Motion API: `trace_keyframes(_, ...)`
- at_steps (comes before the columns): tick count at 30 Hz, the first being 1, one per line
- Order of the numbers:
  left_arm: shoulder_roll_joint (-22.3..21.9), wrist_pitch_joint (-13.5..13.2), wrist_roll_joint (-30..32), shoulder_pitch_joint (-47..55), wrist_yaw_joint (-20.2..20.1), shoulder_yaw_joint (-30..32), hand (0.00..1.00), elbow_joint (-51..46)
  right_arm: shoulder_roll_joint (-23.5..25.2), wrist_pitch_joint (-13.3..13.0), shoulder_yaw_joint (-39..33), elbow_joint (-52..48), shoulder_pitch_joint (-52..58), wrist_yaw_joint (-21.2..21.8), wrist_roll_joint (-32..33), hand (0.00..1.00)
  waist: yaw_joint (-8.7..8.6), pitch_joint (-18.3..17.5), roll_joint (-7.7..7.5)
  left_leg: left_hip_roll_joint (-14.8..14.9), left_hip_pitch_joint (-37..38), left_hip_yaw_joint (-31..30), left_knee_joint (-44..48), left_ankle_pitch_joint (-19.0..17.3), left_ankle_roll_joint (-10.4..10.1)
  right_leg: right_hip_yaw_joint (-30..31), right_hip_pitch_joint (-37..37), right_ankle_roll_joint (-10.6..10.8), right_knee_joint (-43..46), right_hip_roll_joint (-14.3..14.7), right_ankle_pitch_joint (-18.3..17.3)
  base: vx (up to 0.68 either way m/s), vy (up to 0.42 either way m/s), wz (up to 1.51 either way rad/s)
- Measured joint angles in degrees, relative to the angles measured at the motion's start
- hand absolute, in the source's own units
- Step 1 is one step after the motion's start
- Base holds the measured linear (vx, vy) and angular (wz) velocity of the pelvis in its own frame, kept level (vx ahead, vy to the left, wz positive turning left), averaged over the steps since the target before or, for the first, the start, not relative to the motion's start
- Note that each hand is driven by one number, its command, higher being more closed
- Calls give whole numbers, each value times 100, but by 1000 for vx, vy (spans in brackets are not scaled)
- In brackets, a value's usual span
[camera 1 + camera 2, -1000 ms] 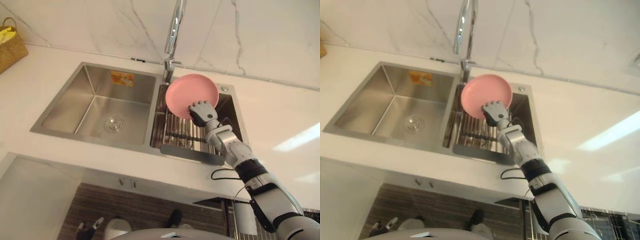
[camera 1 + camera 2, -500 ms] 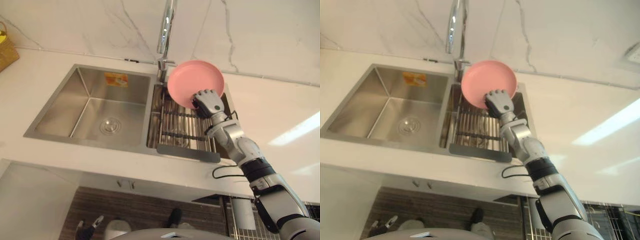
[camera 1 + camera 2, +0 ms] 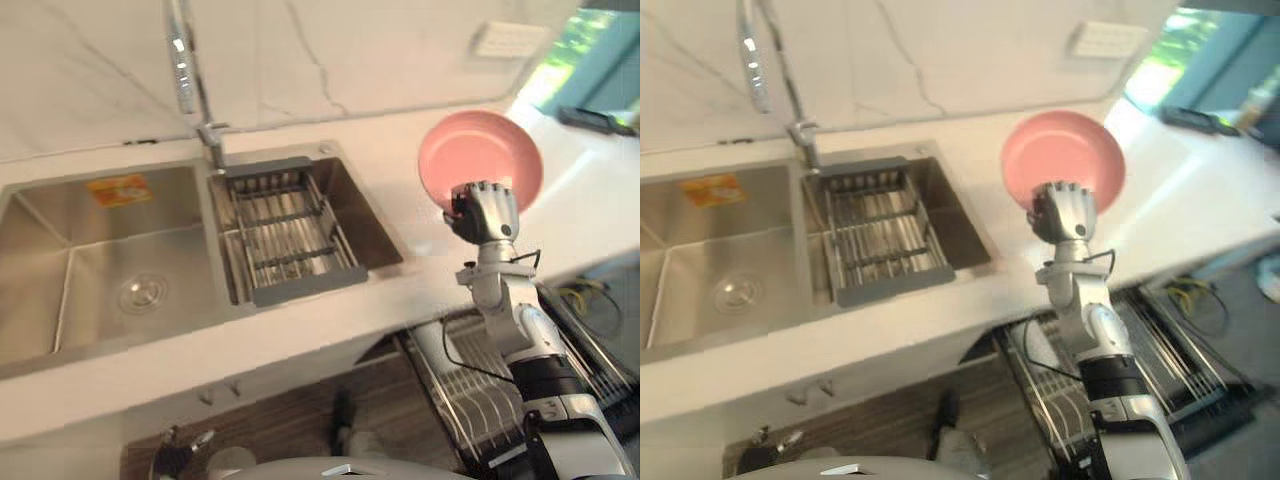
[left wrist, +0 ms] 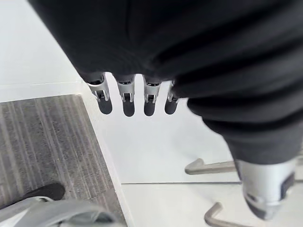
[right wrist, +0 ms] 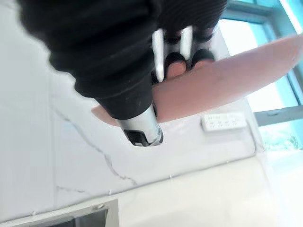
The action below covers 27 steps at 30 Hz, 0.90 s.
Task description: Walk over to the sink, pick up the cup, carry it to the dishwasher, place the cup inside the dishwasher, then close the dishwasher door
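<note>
**One pink plate held at its rim, right of the sink**

One item is carried: a shallow pink plate (image 3: 480,160), not the cup named in the task. It is held up over the counter (image 3: 330,320), well to the right of the sink (image 3: 60,250) and apart from the drainer (image 3: 285,230) set in the right basin beneath the tap (image 3: 183,60). The plate is tilted, its hollow face turned toward the head camera.

The right hand (image 3: 485,212) is clamped on the plate's near edge. In the right wrist view the fingers (image 5: 175,61) are curled over one face of the plate (image 5: 227,80) and the thumb is pressed against the other, so the rim is pinched. The left hand (image 4: 189,47) hangs low by the cabinet front, its fingers straight and nothing held.

The plate is judged to be stiff, smooth and light. Its finish looks slick, so slipping in a rim pinch is the main risk, the more so as the whole disc hangs off one edge. If it is ceramic, a drop or a knock would be costly. A hold on the rim is the only practical one.

A dishwasher rack (image 3: 1170,350) is seen pulled out below the counter on the right, nearly under the hand.
</note>
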Motion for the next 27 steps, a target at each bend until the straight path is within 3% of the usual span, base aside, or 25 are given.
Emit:
trace_keyframes(1, 79, 56, -98, -6, 14, 84, 0, -33, 5, -15, 54, 21, -95, -15, -37, 100, 41, -41, -180, -25, -77, 128, 460, -143, 37, -371, 12, -294, 732, -369, 263, 37, 34, -121)
trace_keyframes(2, 99, 100, -133, -98, 20, 154, 0, -16, 64, -18, 130, 84, -234, -13, -40, 100, 93, -31, -238, 28, -242, 190, 790, -180, 122, -508, -121, -773, 556, -174, 406, -157, 4, -155)
trace_keyframes(3, 94, 151, -200, -169, 4, 179, 0, 75, 247, -122, 221, 236, -495, -16, -42, 100, 284, -41, -278, -102, -607, 95, 486, -435, 464, -31, -28, -699, -798, 367, 1202, -397, 43, -181)
trace_keyframes(4, -23, 131, -209, -293, -12, 158, 0, 150, 209, -135, 264, 301, -708, -2, -44, 100, 380, 52, -200, -168, -425, 516, -400, 505, 342, -492, 63, -780, 217, 142, 155, -465, 80, -168)
trace_keyframes(5, -31, 120, -209, -305, -11, 92, 0, 159, 210, -152, 281, 350, -704, -8, -43, 100, 368, 25, -237, -273, -309, 722, -545, 640, 386, -686, 179, -562, 819, -165, -256, -301, 68, -119)
trace_keyframes(6, -20, 134, -281, -324, -9, 0, 0, 170, 190, -283, 284, 540, -725, -1, -42, 100, 388, 18, -220, -258, -264, 944, -568, 660, 388, -797, 576, -179, 1128, -404, -549, -114, 7, -109)
trace_keyframes(7, 32, 146, -315, -363, -6, -54, 0, 237, 192, -364, 311, 685, -754, 43, -42, 100, 520, -14, -315, -229, -318, 1225, -485, 667, 389, -810, 934, 152, 878, -541, -583, -74, -98, -111)
trace_keyframes(8, 49, 164, -313, -391, -9, -55, 0, 275, 192, -388, 321, 688, -766, 88, -41, 100, 560, -9, -373, -194, -371, 1348, -398, 667, 389, -814, 1131, 347, 615, -564, -501, -84, -190, -128)
trace_keyframes(10, 65, 264, -292, -439, -22, -48, 0, 277, 169, -532, 331, 680, -882, 283, -26, 100, 562, -31, -609, 5, -605, 1774, 5, 666, 387, -761, 1902, 1295, -1013, -408, 285, -85, -301, -107)
trace_keyframes(11, 66, 263, -286, -469, -23, -45, 0, 273, 110, -544, 328, 670, -893, 327, -14, 100, 543, 24, -591, 57, -623, 1836, 74, 676, 371, -715, 2015, 1513, -1356, -291, 348, -113, -312, -66)
trace_keyframes(14, -115, 190, -182, -363, -20, -48, 0, 277, -378, -596, 247, 647, -700, 539, 101, 100, 333, 87, -355, 164, -597, 1833, 67, 843, 168, -798, 2281, 1704, -2194, 86, 227, -157, -250, -30)
trace_keyframes(16, -226, 168, -187, -203, -6, -48, 0, 274, -495, -585, 176, 648, -593, 608, 191, 100, 287, 74, -176, 195, -676, 1346, 60, 900, 138, -661, 2262, 1705, -2352, 229, 226, -170, -161, -42)
trace_keyframes(18, -341, 132, -191, 20, 7, -52, 0, 288, -447, -598, 233, 655, -596, 612, 187, 100, 344, 10, 20, 180, -830, 406, 28, 868, 36, -266, 2046, 1681, -2403, 345, 238, -139, -69, -80)
trace_keyframes(20, -345, 78, -197, 83, 63, -69, 0, 387, -406, -598, 341, 689, -595, 653, 183, 100, 331, 11, 51, 185, -764, 277, -121, 920, -157, -69, 1959, 1637, -2419, 401, 287, -98, 1, -51)
trace_keyframes(25, -198, 64, -198, 27, 80, -77, 0, 423, -208, -603, 331, 704, -615, 794, 193, 100, 353, 8, -141, 51, -817, 259, -271, 1083, -107, -30, 1863, 1616, -2623, 388, 504, -65, 40, -2)
trace_keyframes(27, -197, 76, -195, -5, 23, -76, 0, 435, -155, -641, 335, 729, -613, 896, 189, 100, 382, 7, -135, -1, -852, 229, -295, 1112, -69, -38, 1837, 1626, -2656, 376, 548, -7, 52, 8)
